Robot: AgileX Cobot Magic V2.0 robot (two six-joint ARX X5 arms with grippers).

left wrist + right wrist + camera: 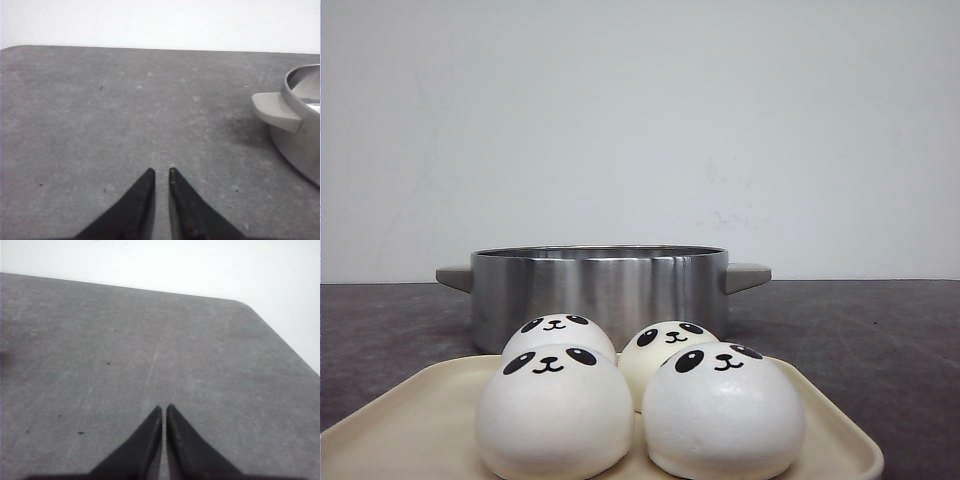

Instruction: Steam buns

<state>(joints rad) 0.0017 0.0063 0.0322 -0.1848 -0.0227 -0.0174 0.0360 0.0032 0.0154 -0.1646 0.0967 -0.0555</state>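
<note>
Several white panda-face buns sit on a cream tray point(840, 432) at the front of the table: two in front point(555, 412) point(723, 415) and two behind point(558, 334) point(667, 350). A steel pot point(600, 290) with grey handles stands just behind the tray; its rim and one handle show in the left wrist view point(300, 120). My left gripper point(161, 171) is shut and empty, low over bare table beside the pot. My right gripper point(164, 408) is shut and empty over bare table. Neither gripper shows in the front view.
The dark grey tabletop point(880, 330) stretches to a white wall behind. A rounded table corner point(245, 304) and the table's edge lie ahead of the right gripper. The table's far edge point(125, 48) lies ahead of the left gripper.
</note>
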